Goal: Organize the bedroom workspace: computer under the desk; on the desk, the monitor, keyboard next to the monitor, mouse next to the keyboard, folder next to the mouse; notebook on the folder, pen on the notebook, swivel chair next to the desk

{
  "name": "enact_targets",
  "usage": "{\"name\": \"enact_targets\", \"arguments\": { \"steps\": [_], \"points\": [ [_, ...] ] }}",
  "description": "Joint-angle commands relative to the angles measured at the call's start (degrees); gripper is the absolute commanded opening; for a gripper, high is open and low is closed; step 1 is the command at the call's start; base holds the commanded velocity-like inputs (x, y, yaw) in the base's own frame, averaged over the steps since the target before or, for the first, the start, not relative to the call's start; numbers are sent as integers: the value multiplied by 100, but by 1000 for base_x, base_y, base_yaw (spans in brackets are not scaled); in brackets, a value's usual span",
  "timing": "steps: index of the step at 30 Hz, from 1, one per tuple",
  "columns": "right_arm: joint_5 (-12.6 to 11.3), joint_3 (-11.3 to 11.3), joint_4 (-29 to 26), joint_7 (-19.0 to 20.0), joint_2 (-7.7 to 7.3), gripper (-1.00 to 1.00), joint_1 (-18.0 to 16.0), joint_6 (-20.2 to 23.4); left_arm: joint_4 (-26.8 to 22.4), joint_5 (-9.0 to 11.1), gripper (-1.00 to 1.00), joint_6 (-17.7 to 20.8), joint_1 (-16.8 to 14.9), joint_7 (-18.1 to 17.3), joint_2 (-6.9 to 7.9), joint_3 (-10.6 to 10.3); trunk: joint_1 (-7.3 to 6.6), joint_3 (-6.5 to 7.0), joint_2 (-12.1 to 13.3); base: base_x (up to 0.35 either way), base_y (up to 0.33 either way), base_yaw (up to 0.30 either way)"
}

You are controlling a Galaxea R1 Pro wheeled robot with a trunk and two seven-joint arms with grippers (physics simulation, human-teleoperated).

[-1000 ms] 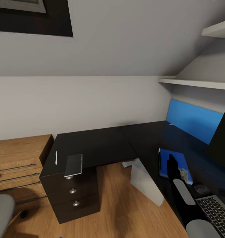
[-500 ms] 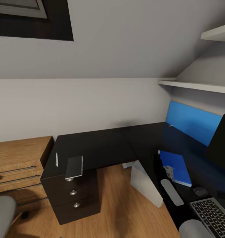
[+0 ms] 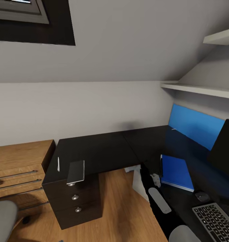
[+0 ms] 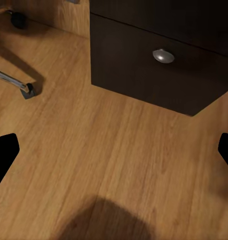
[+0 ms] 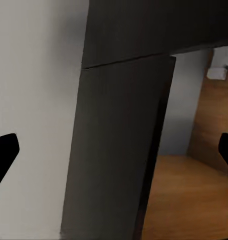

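- folder [image 3: 175, 172] flat on desk [image 3: 104, 151], R wing, near mouse [image 3: 201, 195] + keyboard [image 3: 217, 222]
- notebook [image 3: 76, 171] + pen [image 3: 58, 164] on L end, over drawers
- L gripper [image 4: 114, 152] spread wide above floor
- R gripper [image 5: 114, 152] spread wide, empty

Soft, even light with no visible source fills the room; the pale walls render flat and slightly grainy. The black worktop [image 3: 104, 148] has a dull sheen and mirrors the blue wall panel [image 3: 195, 126] as a deep blue glow. A faint smudge of shadow sits on the wall above the worktop's corner. In the left wrist view a broad, blurred shadow darkens the wooden floor [image 4: 93, 150]. The right wrist view is soft and dim, the dark panel's edges fuzzy.
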Motion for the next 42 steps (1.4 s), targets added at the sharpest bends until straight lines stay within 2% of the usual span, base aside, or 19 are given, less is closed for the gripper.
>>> {"name": "enact_targets", "arguments": {
  "steps": [1,2,4,6,9,13,18,30,36,42],
  "points": [
    [-47,82,8,-22,17,100,-5,-43,-9,43,100,-30,-4,44,10,-48,-22,12,37,0,0,0],
    [-10,676,37,-18,80,100,-5,-70,-29,43,100,-30,-3,51,21,-48,-22,12,37,0,0,0],
    [6,908,39,-18,86,100,-5,-82,-35,43,100,-31,-4,50,23,-48,-22,12,37,0,0,0],
    [96,1444,23,-17,83,100,-5,-82,-44,43,100,-31,-4,52,40,-47,-22,12,37,0,0,0],
    [145,1726,-68,-32,78,100,-5,-72,-48,43,100,-31,-4,53,55,-42,-22,12,37,0,0,0],
    [161,1840,-152,-59,88,100,-5,-68,-50,43,100,-31,-4,53,86,-40,-22,12,37,0,0,0],
    [161,1870,-191,-160,90,100,-5,-65,-150,45,100,-37,-4,58,152,-26,-22,12,37,0,0,0],
    [276,1827,-222,-916,47,100,-5,-42,-377,66,100,-21,-4,70,301,9,-22,12,37,0,0,0],
    [338,1854,-201,-1264,48,100,-5,201,-398,66,100,-17,-4,61,313,8,-22,12,37,0,0,0],
    [356,1863,-114,-1675,-8,100,-1,744,-412,71,100,-18,-4,54,316,7,-22,12,37,0,0,0]
  ]
}}
